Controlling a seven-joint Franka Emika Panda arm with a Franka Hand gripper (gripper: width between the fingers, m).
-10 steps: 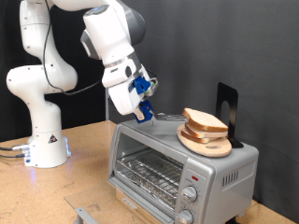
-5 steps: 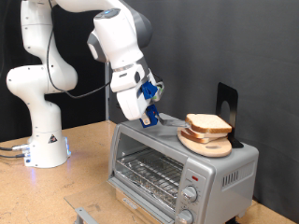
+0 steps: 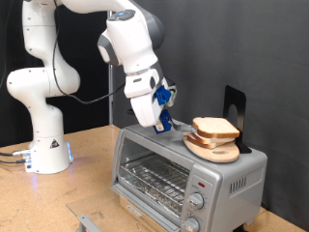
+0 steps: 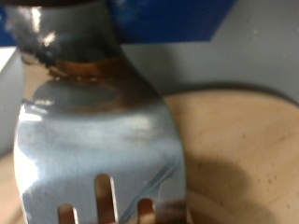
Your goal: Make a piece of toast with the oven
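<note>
The flat, roughly square slice of pale white bread with a tan crust (image 3: 216,127) lies on top of a stack of similar slices on a round light wooden board (image 3: 214,150). The board rests on the roof of the small boxy silver-grey metal toaster oven (image 3: 183,172), toward the exterior view's right. A dark upright stand (image 3: 233,112) rises just behind the board.

The oven's glass door (image 3: 150,177) is open, folded down, and the wire rack shows inside. Two round knobs (image 3: 195,211) and a red light (image 3: 201,184) sit on the front panel at the exterior view's right. The oven stands on a tan wooden tabletop (image 3: 82,174).

The white Franka arm (image 3: 130,43) rises from its base (image 3: 46,150) at the exterior view's left, arches over, and angles its wrist downward toward the oven roof. The gripper (image 3: 164,118), fitted with blue parts, hangs just above the roof at the exterior view's left of the bread stack. It carries a slotted metal spatula (image 4: 98,140); the blade points over the edge of the board, as the wrist view shows, with the blade tip over the board, at the bread stack. The blue fingers are closed on the spatula's handle, but just how wide they stand cannot be told.
</note>
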